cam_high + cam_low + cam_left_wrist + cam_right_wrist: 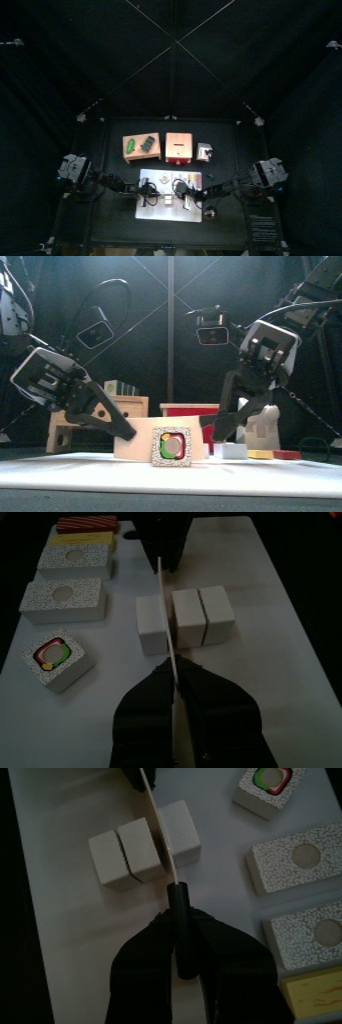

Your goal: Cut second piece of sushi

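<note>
- Gripping a knife [174,833] by its black handle, the right hand [182,943] has its jaws pinched onto it; the pale blade runs down into the gap between the sushi pieces [140,846].
- The sushi is a row of three white blocks on the white cutting board [281,632], which lies near the front edge of the counter [114,225], about midway between its left and right sides.
- In the right wrist view the blade stands between the end block and the two others, so one block is set slightly apart from the rest (the blade's tip is hidden behind a dark shape).
- The left hand [181,702] comes in from the counter's left side and points along the board at the same row; its jaws look pressed together, though I cannot tell whether they pinch anything.
- Beside the row on the board lie other pieces: a colourful roll [56,660], two speckled white ones [64,597], a yellow-topped one [78,557] and a red-topped one [87,525].
- Toward the counter's back edge stand small boxes [159,146].
</note>
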`<state>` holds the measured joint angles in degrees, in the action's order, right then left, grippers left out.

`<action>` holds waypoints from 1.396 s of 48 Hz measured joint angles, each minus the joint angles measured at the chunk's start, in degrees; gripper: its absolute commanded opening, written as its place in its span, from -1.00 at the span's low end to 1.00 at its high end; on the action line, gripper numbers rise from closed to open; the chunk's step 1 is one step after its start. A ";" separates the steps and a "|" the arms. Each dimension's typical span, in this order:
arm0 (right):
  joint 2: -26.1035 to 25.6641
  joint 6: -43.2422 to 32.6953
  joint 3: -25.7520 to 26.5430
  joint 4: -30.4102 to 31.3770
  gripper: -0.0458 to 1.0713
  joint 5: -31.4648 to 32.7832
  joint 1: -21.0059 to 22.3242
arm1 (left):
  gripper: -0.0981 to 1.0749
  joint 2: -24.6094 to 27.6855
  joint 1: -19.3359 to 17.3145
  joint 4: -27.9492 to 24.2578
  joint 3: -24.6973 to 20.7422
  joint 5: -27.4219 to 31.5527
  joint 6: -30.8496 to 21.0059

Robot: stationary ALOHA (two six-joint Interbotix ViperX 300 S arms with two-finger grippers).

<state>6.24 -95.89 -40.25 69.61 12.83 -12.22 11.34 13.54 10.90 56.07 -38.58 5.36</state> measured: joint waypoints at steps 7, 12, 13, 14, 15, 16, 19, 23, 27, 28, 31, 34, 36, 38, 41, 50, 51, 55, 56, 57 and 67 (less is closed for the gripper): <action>0.97 0.00 0.79 0.00 -0.35 0.35 0.00 | -0.08 0.79 0.26 1.14 0.00 0.97 0.18; 1.32 0.09 1.05 0.18 -0.35 0.88 0.00 | -0.08 0.88 0.35 1.67 0.00 1.76 0.26; 1.41 0.00 1.14 0.26 -0.35 0.97 0.00 | -0.09 0.79 0.35 1.67 0.00 1.93 0.26; 1.41 0.00 1.14 0.35 -0.35 1.05 0.00 | -0.08 0.79 0.35 1.67 0.00 2.02 0.35; 1.41 0.00 1.14 0.53 -0.35 1.23 0.09 | -0.08 0.79 0.35 1.76 0.00 2.02 0.35; 1.41 0.00 1.14 0.70 -0.35 1.23 0.18 | -0.08 0.79 0.26 1.67 -0.09 2.11 0.35; 1.49 0.00 1.23 1.41 -0.35 1.58 0.53 | -0.08 0.79 0.18 1.67 0.00 2.20 0.35; 1.58 0.00 1.32 2.02 -0.35 1.58 1.32 | -0.08 0.79 -0.26 1.76 0.00 2.37 0.44; 1.85 0.00 1.49 2.64 -0.35 1.58 2.02 | -0.09 0.53 -0.70 1.67 0.00 2.64 0.35; 1.85 0.09 1.49 2.72 -0.35 1.58 2.11 | -0.09 0.44 -0.79 1.67 0.00 2.72 0.35; 1.93 0.00 1.67 3.16 -0.35 1.58 2.29 | -0.09 0.26 -1.49 1.67 0.00 2.81 0.35; 2.02 0.09 1.76 3.25 -0.35 1.58 2.37 | -0.09 0.09 -2.11 1.41 0.00 2.90 0.35; 2.02 0.00 1.76 3.43 -0.35 1.58 2.55 | -0.09 0.00 -2.46 1.14 0.09 2.99 0.35; 2.02 0.09 1.76 3.43 -0.35 1.58 2.64 | -0.08 -0.18 -2.72 0.88 0.00 2.99 0.35; 2.11 0.00 1.76 3.43 -0.35 1.76 2.64 | -0.08 -0.44 -3.34 0.35 0.09 3.08 0.35; 1.93 0.09 1.76 3.43 -0.35 2.46 3.16 | -0.09 -1.67 -5.89 -2.29 0.35 3.60 0.53; 1.93 0.09 1.76 3.43 -0.35 2.46 3.25 | -0.09 -1.76 -6.24 -2.55 0.35 3.60 0.62; 1.49 0.09 1.58 3.43 -0.35 2.64 3.78 | -0.09 -2.29 -7.21 -3.87 0.44 3.69 0.62; 1.49 0.09 1.49 3.43 -0.35 2.64 3.96 | -0.08 -2.37 -7.38 -4.31 0.44 3.69 0.62; 1.41 0.09 1.41 3.52 -0.35 2.72 4.04 | -0.09 -2.37 -7.73 -4.57 0.35 3.69 0.62; 0.97 0.09 0.88 3.25 -0.35 2.72 4.57 | -0.08 -2.55 -8.17 -6.06 0.35 3.69 0.70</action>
<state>7.21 -95.80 -39.38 72.86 15.56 -7.65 8.79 5.36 4.83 56.43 -34.89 6.06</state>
